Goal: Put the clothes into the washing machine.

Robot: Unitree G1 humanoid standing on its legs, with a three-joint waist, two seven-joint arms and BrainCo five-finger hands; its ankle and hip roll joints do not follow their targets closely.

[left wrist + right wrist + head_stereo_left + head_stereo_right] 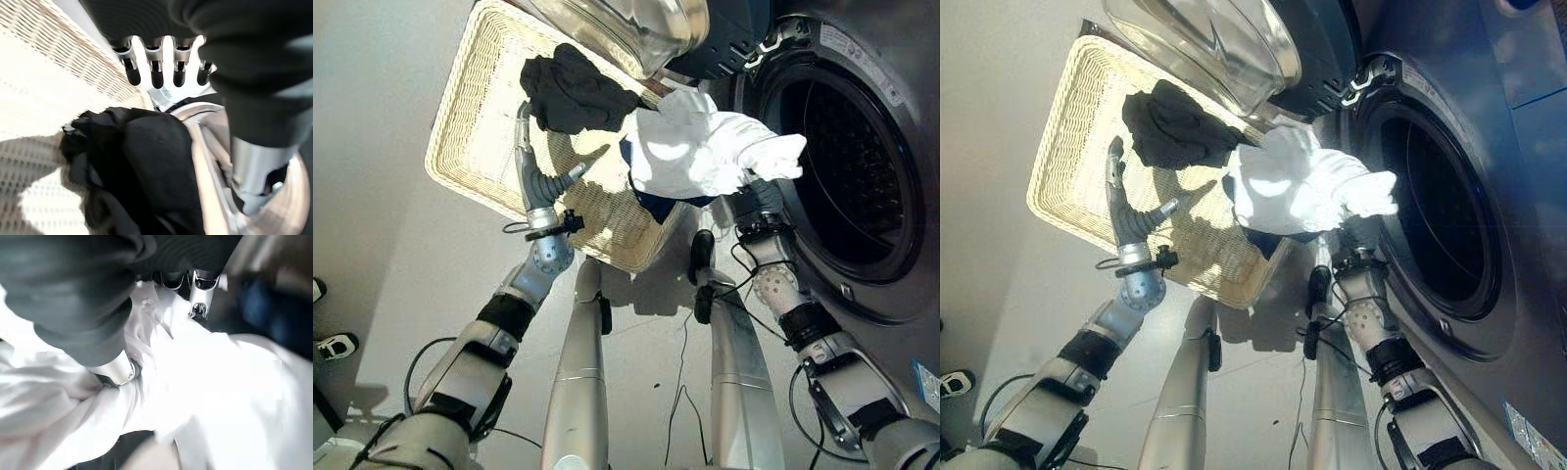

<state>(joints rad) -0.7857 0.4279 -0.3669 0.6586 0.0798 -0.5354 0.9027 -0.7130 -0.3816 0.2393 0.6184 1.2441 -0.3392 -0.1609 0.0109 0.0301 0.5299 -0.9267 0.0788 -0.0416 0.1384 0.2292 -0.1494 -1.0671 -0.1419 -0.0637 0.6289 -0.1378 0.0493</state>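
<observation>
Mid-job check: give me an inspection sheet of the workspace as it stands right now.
Surface: pale floor.
Job's things: white garment with dark blue cloth under it, at the washing machine opening; black garment in the wicker basket.
Clutter: nothing seen.
Hands: right robot hand curled in the white garment; left robot hand open over the basket, beside the black garment.
Cables: thin black cables on the floor between the robot's legs and along its arms.
Surroundings: open washer door above the basket; a shoe.

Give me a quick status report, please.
Right hand shut on white garment beside open drum. Left hand open over basket, by black garment. Nothing blocking.
</observation>
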